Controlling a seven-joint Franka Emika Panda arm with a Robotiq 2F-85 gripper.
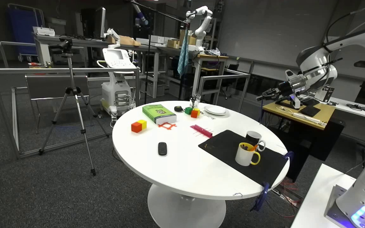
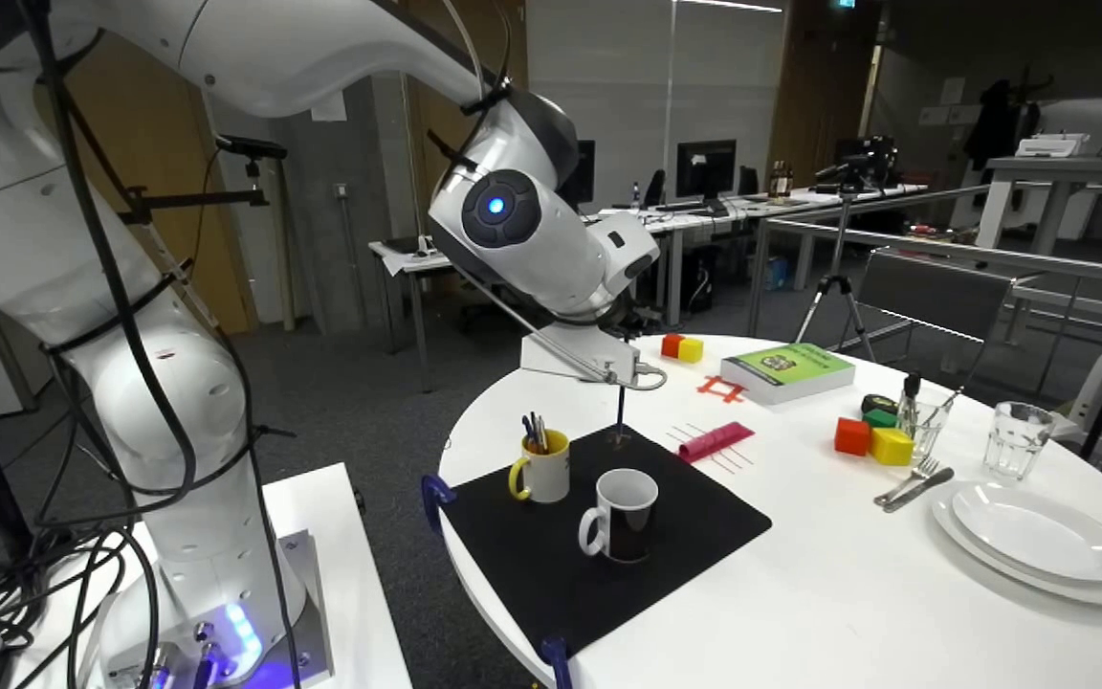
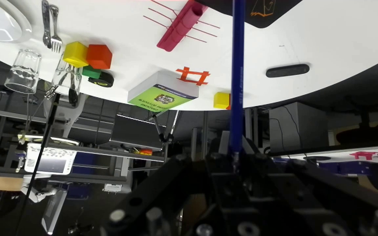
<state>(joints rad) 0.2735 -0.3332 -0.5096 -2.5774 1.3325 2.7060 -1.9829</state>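
Observation:
A slim blue pen (image 3: 237,72) is pinched between the fingertips of my gripper (image 3: 235,142), running straight up the wrist view. From the side, the gripper (image 1: 260,97) is above the table's far right edge, and the thin pen (image 1: 261,110) points down from it. The pen's lower part (image 2: 621,411) shows near a corner of the black mat (image 2: 704,526); whether its tip touches is unclear. On the mat stand a white mug with yellow handle (image 2: 546,476) holding several pens, and a black-and-white mug (image 2: 629,526). Orange lines (image 3: 262,13) mark the mat near the pen.
A pink tube (image 1: 202,130) with thin strips lies beside the mat. Around the round table are a green book (image 1: 159,112), red-yellow cubes (image 1: 137,127), a dark oblong object (image 1: 162,148), white plates (image 2: 1039,531), cutlery (image 2: 914,483) and a glass (image 2: 1015,440). Blue clamps (image 1: 261,199) grip the edge.

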